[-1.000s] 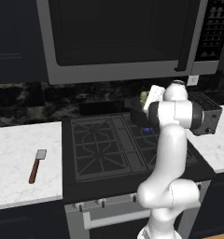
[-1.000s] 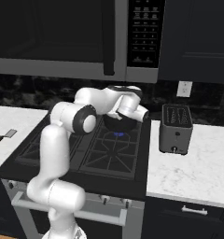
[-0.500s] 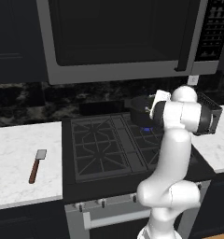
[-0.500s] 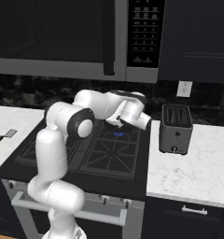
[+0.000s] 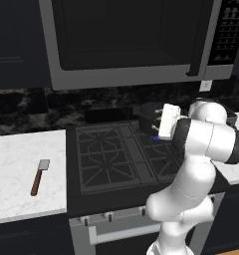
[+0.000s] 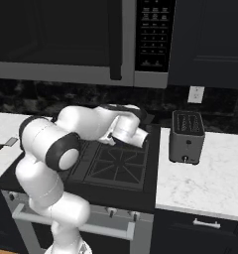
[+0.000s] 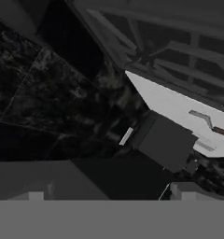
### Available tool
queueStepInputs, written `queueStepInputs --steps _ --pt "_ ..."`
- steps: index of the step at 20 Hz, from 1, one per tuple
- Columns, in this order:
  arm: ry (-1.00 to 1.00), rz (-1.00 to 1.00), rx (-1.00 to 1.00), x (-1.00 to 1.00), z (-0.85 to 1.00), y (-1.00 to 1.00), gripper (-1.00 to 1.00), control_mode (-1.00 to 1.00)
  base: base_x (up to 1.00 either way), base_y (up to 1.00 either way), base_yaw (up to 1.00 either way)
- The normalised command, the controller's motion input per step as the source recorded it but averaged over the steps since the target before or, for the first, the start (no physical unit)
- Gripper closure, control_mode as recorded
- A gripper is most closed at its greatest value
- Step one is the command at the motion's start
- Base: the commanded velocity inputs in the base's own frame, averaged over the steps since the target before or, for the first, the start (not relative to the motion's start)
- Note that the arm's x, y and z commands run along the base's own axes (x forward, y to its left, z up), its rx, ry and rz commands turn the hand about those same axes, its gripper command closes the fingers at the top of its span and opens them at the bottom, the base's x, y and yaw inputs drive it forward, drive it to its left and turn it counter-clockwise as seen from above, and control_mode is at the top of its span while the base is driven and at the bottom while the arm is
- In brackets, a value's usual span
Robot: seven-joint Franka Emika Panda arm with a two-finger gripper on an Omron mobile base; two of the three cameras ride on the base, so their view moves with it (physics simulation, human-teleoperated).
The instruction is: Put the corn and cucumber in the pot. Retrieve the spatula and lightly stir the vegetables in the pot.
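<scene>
The dark pot (image 5: 149,115) stands on the back right of the stove, half covered by my white hand (image 5: 168,121), which hangs just in front of it. The corn and cucumber are hidden. My gripper (image 7: 109,193) is open wide with nothing between its fingertips (image 7: 37,193); it looks leftward across the stove. The spatula (image 5: 40,175), grey blade and reddish-brown handle, lies flat on the white counter left of the stove; it also appears as the spatula (image 7: 205,122) far off in the hand view and the spatula (image 6: 4,145) at the left edge of the right base view.
A boxy grey toaster (image 6: 186,136) stands on the right counter (image 6: 210,183). A microwave (image 5: 126,40) hangs low above the stove grates (image 5: 114,157). Dark speckled backsplash (image 7: 53,98) runs behind.
The jaws have gone from partly closed to wide open. A yellow-green thing seen at the hand above the pot a second ago no longer shows. The hand has dropped slightly and turned left.
</scene>
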Motion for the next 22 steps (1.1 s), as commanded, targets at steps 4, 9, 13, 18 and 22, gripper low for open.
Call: queueStepInputs --steps 4,9,13,18,22 --pt "0.0 0.31 -0.32 -1.0 0.0 1.0 -1.0 -1.0 0.0 0.0 0.0" --pt "0.0 0.35 -0.39 -1.0 0.0 1.0 -1.0 -1.0 0.0 0.0 0.0" --pt "-0.05 0.29 -0.37 -1.0 0.0 1.0 -1.0 -1.0 0.0 0.0 0.0" --pt "-0.13 0.24 -0.3 -1.0 0.0 1.0 -1.0 -1.0 0.0 0.0 0.0" --pt "-0.16 0.31 -0.33 -0.85 0.0 1.0 -1.0 -1.0 0.0 0.0 0.0"
